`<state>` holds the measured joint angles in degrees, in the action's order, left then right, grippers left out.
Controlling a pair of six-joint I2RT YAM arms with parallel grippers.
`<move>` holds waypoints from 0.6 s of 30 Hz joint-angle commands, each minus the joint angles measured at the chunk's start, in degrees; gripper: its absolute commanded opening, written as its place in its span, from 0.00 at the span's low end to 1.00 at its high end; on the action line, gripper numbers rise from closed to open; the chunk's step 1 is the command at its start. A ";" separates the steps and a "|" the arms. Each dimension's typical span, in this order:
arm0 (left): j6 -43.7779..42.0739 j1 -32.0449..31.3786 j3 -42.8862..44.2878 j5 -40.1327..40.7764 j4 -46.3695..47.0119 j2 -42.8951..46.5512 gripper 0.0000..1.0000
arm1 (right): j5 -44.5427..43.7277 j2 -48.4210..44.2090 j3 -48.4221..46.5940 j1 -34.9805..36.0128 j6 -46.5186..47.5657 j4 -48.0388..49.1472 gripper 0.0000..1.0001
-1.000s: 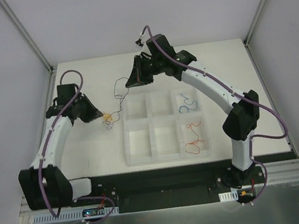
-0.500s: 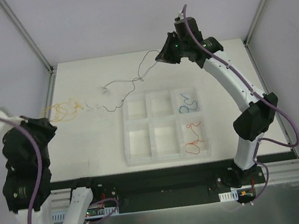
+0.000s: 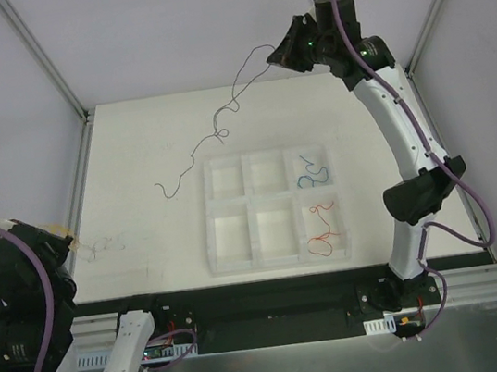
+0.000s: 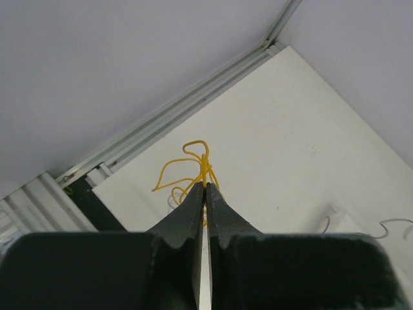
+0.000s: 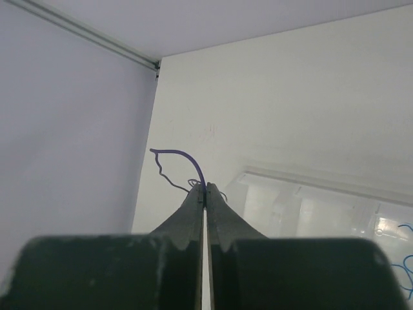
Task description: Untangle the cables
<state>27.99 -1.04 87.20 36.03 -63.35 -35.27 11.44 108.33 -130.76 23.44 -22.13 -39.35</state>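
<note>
The cables are pulled apart. My right gripper (image 3: 288,55) is raised at the far right, shut partway along a thin black cable (image 3: 220,134) that hangs down in a curly line to the table at the left of the tray; close up its held part (image 5: 184,154) arcs out of the closed tips of the right gripper (image 5: 205,188). My left gripper (image 3: 68,239) is at the near left edge, shut on a looped yellow cable (image 4: 203,161) that sticks out of the left gripper (image 4: 205,185). A pale thin wire (image 3: 103,247) lies just beside it.
A white six-compartment tray (image 3: 208,239) stands in the middle right of the table. A blue cable (image 3: 312,174) lies in its far right compartment and a red cable (image 3: 323,231) in its near right one. Grey enclosure walls and metal frame rails border the table.
Both arms drew apart. The left swung back to the near left edge with the yellow cable. The right rose to the far right, and the black cable came free of the tangle.
</note>
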 commanded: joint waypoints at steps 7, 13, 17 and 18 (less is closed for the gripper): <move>-15.68 0.07 7.38 19.25 0.42 -3.23 0.00 | 0.07 -1.81 -5.21 -12.62 -2.56 0.15 0.00; -8.92 0.07 4.56 16.09 -3.09 -4.02 0.00 | 5.07 0.91 -5.56 -21.15 -8.02 2.52 0.00; -8.91 0.07 3.24 16.97 -3.01 -6.21 0.00 | 6.83 1.61 -5.73 -24.57 -8.01 4.02 0.01; -9.26 0.07 3.07 17.49 -2.92 -6.74 0.00 | 7.71 2.14 -6.08 -25.80 -8.36 3.85 0.00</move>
<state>18.46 -1.04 91.13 51.48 -65.98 -39.05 14.76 109.43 -133.84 0.51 -28.29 -38.63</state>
